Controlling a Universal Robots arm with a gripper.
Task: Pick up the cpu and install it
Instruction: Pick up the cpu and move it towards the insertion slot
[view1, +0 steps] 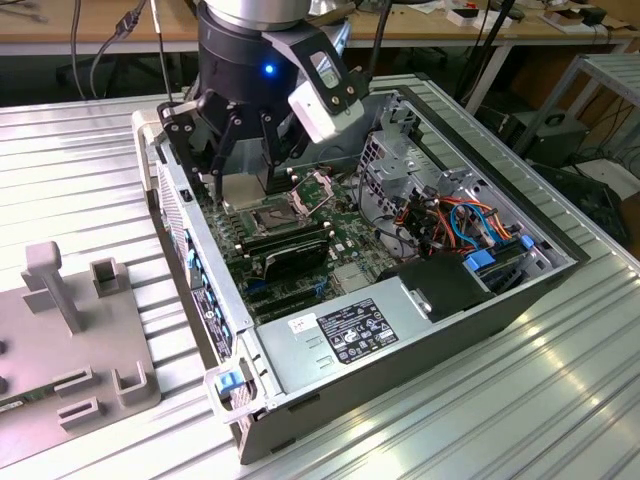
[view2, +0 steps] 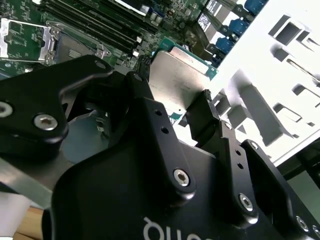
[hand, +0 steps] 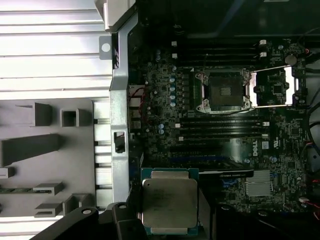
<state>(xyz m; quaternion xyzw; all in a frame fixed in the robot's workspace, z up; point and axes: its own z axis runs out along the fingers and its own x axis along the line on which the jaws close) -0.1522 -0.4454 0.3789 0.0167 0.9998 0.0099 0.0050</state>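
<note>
A ribbed metal bench (view1: 80, 150) is occupied by an open computer case (view1: 420, 385), with its motherboard (hand: 165, 100) exposed from above. The hand (view2: 174, 95) is poised over the board near the case's side wall and is clamped on two opposite edges of the cpu (hand: 169, 202). The socket (hand: 222, 91) lies apart from the chip, uncovered. Its bracket (hand: 272, 87) is folded open, and it is bordered on two sides by memory slots (hand: 220, 125).

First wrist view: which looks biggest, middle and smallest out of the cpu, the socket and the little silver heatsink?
1. cpu: looks largest, but it is nearest the camera, so that is unsure.
2. socket.
3. heatsink: clearly smallest.
</note>
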